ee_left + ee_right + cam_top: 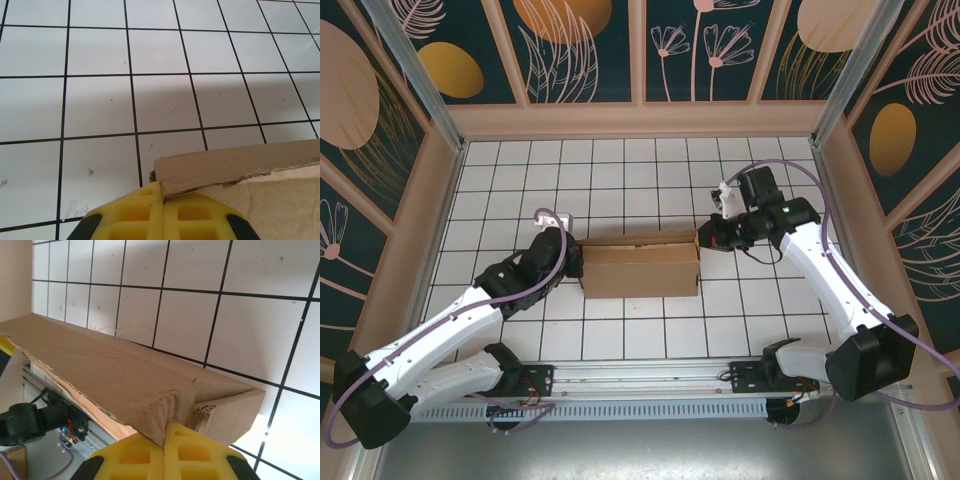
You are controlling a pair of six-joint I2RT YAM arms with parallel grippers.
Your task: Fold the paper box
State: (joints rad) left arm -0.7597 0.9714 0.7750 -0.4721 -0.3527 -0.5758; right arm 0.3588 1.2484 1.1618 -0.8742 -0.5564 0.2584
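Observation:
The paper box (640,268) stands across the middle of the tiled floor as an upright brown cardboard body. My left gripper (577,260) is at its left end and my right gripper (704,240) at its right end. In the left wrist view the yellow fingers (190,217) are shut, and a corner of the box (240,165) is pinched between their tips (164,192). In the right wrist view the shut gripper (166,432) meets a crumpled end flap of the box (115,375). That flap's tip comes down to the seam between the fingers. I see a cardboard edge clamped inside each pair of jaws.
Wooden walls (415,230) with patterned panels enclose the white gridded floor (620,170) on three sides. A metal rail (640,378) with both arm bases runs along the near edge. A small white part (552,217) sits just behind the left wrist.

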